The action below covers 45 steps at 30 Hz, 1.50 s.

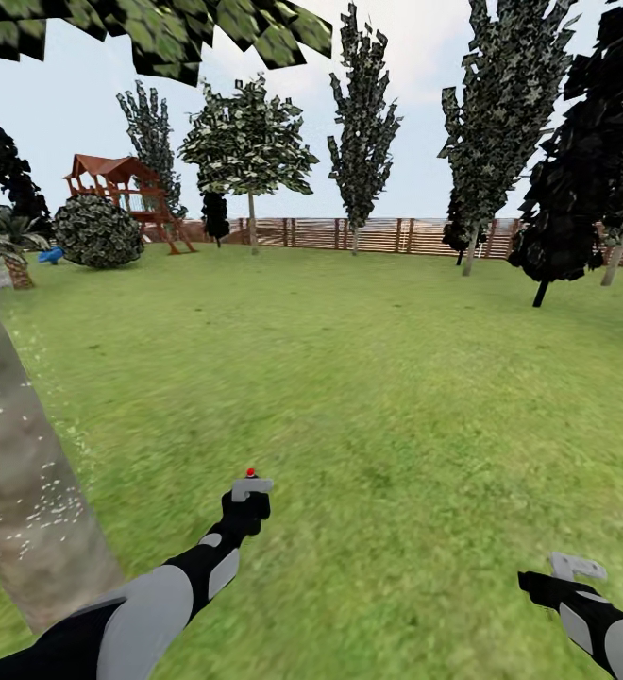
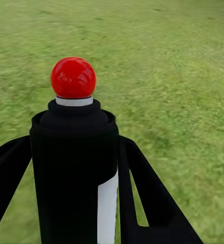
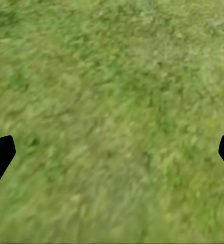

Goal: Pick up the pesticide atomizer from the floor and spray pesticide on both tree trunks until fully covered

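My left gripper (image 1: 245, 507) is shut on the pesticide atomizer (image 1: 251, 487), held upright low over the lawn. The bottle has a thin white collar with a red ball cap on top. In the left wrist view the atomizer (image 2: 74, 168) is a black body with a white label and a red ball cap, gripped between my black fingers (image 2: 147, 188). One tree trunk (image 1: 19, 491), thick, grey-brown and dotted with pale specks, leans up the left edge, just left of the bottle. Part of its canopy (image 1: 160, 33) hangs overhead. My right gripper (image 1: 576, 569) (image 3: 113, 155) is open over bare grass.
Green lawn (image 1: 378, 378) stretches ahead to a brown slat fence (image 1: 387, 234). Narrow dark trees (image 1: 363, 132) line the fence. A wooden play tower (image 1: 123, 194) and a round shrub (image 1: 97, 231) stand at the far left, and a dark leaning tree (image 1: 576, 189) at the right.
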Motion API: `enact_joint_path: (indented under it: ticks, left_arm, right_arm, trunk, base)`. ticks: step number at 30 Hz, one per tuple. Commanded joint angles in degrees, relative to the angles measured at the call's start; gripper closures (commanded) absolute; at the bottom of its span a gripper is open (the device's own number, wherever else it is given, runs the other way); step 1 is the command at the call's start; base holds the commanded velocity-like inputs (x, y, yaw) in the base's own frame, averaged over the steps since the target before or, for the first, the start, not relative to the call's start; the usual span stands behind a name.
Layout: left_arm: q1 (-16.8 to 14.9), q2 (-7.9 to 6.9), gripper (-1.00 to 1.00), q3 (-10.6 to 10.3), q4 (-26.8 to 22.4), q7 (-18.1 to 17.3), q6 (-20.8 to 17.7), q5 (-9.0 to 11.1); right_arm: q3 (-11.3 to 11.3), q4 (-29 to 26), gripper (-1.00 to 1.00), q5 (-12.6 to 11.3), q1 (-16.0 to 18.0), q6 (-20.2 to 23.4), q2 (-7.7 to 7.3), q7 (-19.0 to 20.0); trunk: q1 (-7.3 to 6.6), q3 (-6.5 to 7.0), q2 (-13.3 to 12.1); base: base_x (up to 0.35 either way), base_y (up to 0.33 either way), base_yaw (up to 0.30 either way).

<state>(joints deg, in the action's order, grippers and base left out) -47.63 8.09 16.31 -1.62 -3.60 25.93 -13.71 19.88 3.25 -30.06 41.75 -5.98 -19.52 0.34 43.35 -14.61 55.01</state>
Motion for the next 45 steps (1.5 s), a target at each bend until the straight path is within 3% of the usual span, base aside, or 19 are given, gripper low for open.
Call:
enact_joint_path:
  ticks: [1,8,45]
  left_arm:
    - [0.00,0.00,1.00,-0.01,-0.01,0.03,0.00,0.00]
    - [0.00,0.00,1.00,0.01,-0.03,0.09,0.00,0.00]
    - [0.00,-0.01,1.00,0.01,-0.14,0.11,0.00,0.00]
  right_arm:
    - [0.03,0.00,-1.00,0.00,0.01,0.00,0.00,0.00]
    - [-0.01,0.00,-1.00,0.08,0.00,0.00,0.58,-0.01]
    - [-0.02,0.00,-1.00,0.05,-0.02,-0.90,0.71,0.00]
  trunk:
    - [0.00,0.00,0.00]
    - [0.00,0.00,0.00]
    - [0.00,0.00,0.00]
  base:
    - [0.343,-0.087,0.000]
    - [0.343,-0.082,0.071]
    - [0.345,-0.068,0.013]
